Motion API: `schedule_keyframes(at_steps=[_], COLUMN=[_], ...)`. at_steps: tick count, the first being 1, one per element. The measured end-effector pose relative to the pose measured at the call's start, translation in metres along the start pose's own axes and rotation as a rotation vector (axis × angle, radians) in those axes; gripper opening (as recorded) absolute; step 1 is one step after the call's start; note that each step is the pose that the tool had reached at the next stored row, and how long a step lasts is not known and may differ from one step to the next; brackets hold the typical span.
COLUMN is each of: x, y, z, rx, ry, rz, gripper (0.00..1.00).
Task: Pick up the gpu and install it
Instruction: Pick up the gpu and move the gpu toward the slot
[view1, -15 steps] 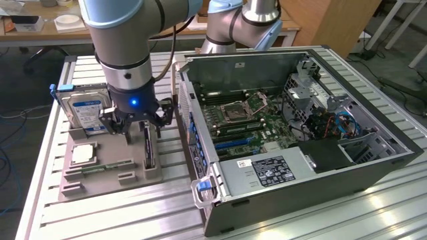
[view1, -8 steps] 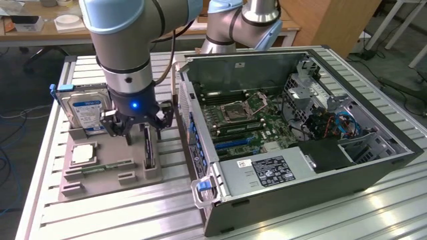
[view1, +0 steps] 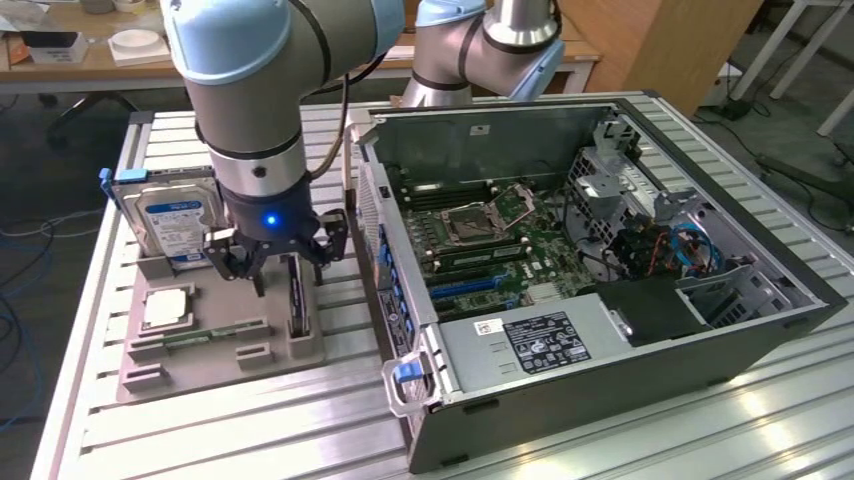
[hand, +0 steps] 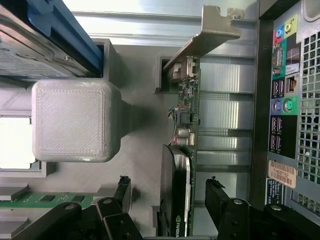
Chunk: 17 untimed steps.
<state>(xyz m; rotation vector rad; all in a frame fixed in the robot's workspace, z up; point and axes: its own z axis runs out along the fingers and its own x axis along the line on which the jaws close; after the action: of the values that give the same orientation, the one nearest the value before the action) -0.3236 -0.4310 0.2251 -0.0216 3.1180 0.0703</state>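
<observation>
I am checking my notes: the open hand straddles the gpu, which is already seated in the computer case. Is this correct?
No. The gpu stands on edge in the grey holder beside the computer case, not in it; the exterior view shows this. The hand is open and straddles it.

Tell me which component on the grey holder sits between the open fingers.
The gpu, on edge nearest the computer case; the hard drive, CPU and RAM stick sit off to the exterior view's left.

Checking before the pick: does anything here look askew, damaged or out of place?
Nothing stands out. The gpu stands on edge in its slot of the grey holder, the open claw astride it, and the hard drive sits upright nearby.
</observation>
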Motion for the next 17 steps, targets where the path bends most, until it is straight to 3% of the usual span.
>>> schedule_keyframes(at_steps=[17], x=[-0.0035], y=[0.0084], z=[0.0069], rx=[0.0001], ry=[-0.0004], rz=[0.008], gripper=[0.71])
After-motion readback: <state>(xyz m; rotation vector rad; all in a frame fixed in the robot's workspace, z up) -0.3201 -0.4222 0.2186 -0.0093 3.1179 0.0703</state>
